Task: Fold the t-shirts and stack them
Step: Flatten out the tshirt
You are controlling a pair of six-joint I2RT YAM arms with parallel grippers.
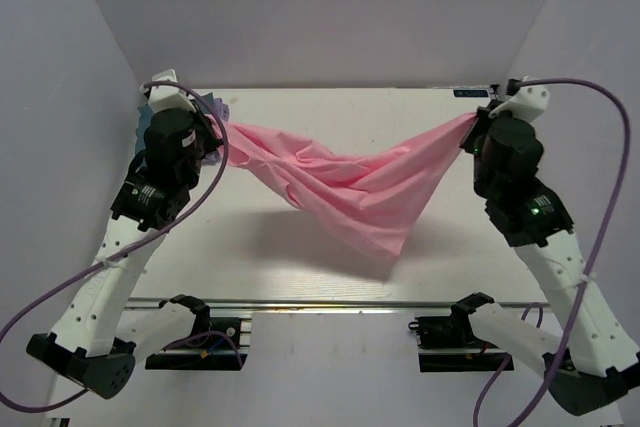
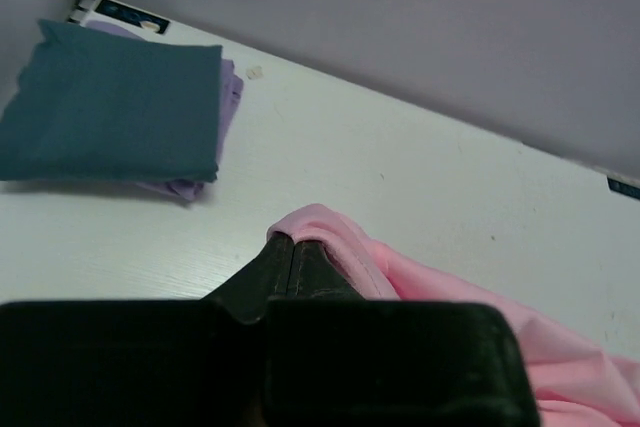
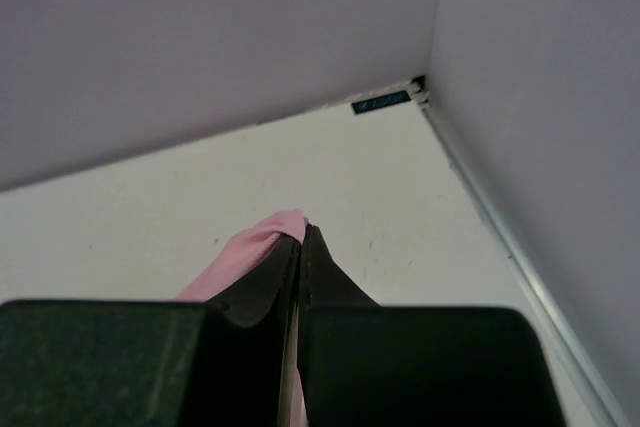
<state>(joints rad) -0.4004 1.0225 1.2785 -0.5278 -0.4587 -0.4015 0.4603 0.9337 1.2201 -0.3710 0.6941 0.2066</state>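
The light pink t-shirt (image 1: 350,182) hangs stretched in the air between both grippers, sagging and twisted in the middle above the white table (image 1: 330,267). My left gripper (image 1: 222,125) is shut on its left end (image 2: 330,232); my right gripper (image 1: 472,119) is shut on its right end (image 3: 262,239). The dark teal-blue t-shirt (image 2: 110,107) lies folded on top of the pale lavender t-shirt (image 2: 228,97) at the table's far left corner, partly hidden behind the left arm in the top view (image 1: 215,105).
Pale walls enclose the table on the left, back and right; the right wall (image 3: 540,127) is close to my right gripper. A metal rail (image 1: 330,304) runs along the table's near edge by the arm bases.
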